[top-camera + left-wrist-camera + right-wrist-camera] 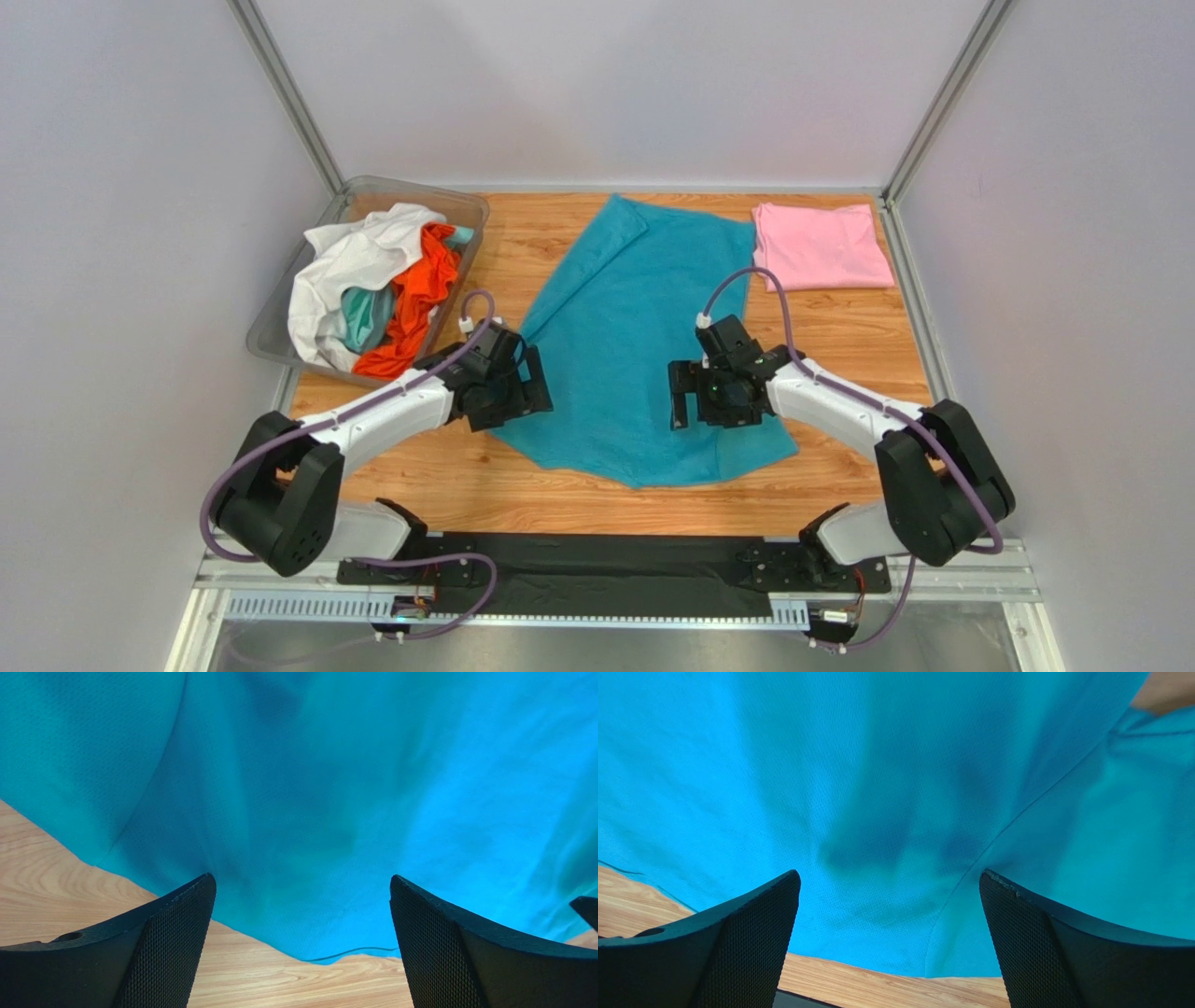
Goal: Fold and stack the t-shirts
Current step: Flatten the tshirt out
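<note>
L arm reaches in fr. near-left, wrist low at L edge of teal t-shirt. R arm likewise at shirt's R edge. L fingers spread wide, nothing between; shirt hem + tabletop below. R fingers also wide apart, empty, over teal fabric. Teal t-shirt lies spread mid-tabletop, betw. arms. Clear bin far L holds heap of t-shirts: white, orange, aqua. Pink t-shirt folded, far R corner, just beside teal one.
</note>
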